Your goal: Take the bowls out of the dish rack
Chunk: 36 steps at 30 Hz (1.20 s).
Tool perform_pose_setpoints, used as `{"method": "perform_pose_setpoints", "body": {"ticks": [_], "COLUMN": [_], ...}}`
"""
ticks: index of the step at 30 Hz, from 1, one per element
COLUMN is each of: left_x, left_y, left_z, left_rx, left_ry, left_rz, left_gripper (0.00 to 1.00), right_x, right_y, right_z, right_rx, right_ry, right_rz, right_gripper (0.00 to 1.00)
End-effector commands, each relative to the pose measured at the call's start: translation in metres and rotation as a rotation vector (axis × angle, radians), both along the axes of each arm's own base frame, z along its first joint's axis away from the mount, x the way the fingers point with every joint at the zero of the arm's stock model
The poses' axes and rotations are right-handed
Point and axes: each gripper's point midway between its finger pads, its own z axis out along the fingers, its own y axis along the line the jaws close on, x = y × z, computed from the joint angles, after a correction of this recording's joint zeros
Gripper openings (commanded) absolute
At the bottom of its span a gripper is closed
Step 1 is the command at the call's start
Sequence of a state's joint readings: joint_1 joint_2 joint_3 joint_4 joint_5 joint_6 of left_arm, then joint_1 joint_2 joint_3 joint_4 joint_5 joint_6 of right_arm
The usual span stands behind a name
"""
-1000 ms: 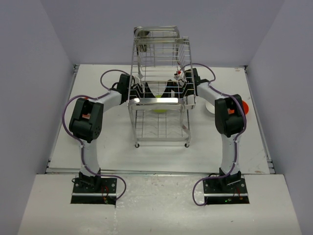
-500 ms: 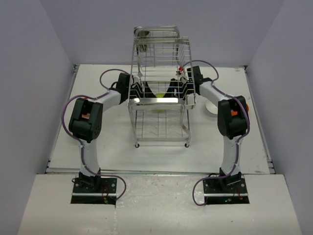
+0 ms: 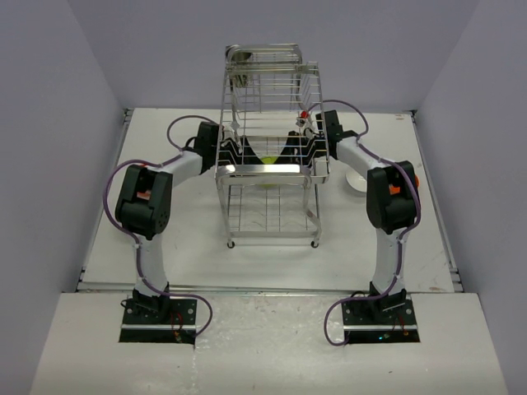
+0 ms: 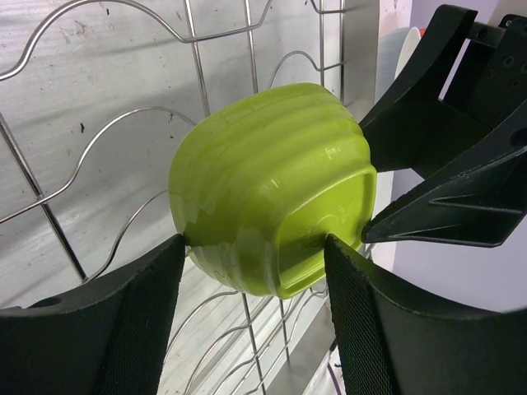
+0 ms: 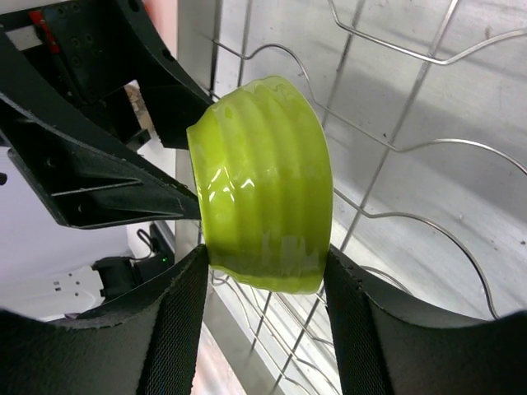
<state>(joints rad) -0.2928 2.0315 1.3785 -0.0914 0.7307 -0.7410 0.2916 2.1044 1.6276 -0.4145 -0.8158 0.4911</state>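
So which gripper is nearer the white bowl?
Right. The right gripper, around the green bowl in the rack, is just left of the white bowl; the left gripper reaches in from the rack's other side.

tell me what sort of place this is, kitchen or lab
Probably a robot lab cell, not a kitchen: white table between plain panels, two arms bolted at its near edge, a chrome dish rack with a lime-green bowl.

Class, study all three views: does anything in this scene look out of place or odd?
Yes. The left pincer and right pincer both flank one lime-green bowl inside the dish rack, from opposite sides. Two arms crowding one small bowl looks odd; the bowl is tipped on its side.
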Motion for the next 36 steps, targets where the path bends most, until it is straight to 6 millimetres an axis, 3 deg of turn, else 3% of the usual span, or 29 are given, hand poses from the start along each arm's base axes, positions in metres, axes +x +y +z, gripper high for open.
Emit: {"method": "perform_pose_setpoints", "body": {"ticks": [1,8,16,21,23,26,33,36], "left_x": [0.001,0.003,0.004,0.003,0.003,0.004,0.004,0.003], "left_y": [-0.013,-0.017,-0.03,-0.029,-0.029,-0.029,-0.022,-0.022], "left_z": [-0.005,-0.004,-0.003,-0.004,-0.001,0.002,0.005,0.013], "left_rx": [-0.014,-0.036,-0.07,-0.063,-0.062,-0.062,-0.018,-0.019], "left_ry": [-0.006,-0.006,0.003,-0.002,-0.007,-0.017,-0.048,-0.058], "left_rz": [-0.032,-0.041,-0.067,-0.067,-0.063,-0.062,-0.037,-0.039], "left_gripper": [0.68,0.68,0.68,0.67,0.68,0.67,0.65,0.66], "right_x": [-0.03,-0.044,-0.049,-0.049,-0.051,-0.054,-0.06,-0.054], "right_y": [0.04,0.052,0.059,0.059,0.058,0.054,0.037,0.025], "right_z": [0.072,0.088,0.081,0.069,0.06,0.056,0.061,0.059], "right_rx": [0.237,0.305,0.346,0.336,0.33,0.299,0.236,0.154], "right_ry": [-0.114,-0.137,-0.1,-0.036,-0.006,-0.04,-0.081,-0.088], "right_rz": [0.211,0.293,0.328,0.302,0.287,0.264,0.219,0.16], "right_gripper": [0.51,0.52,0.48,0.16,0.09,0.17,0.2,0.21]}}
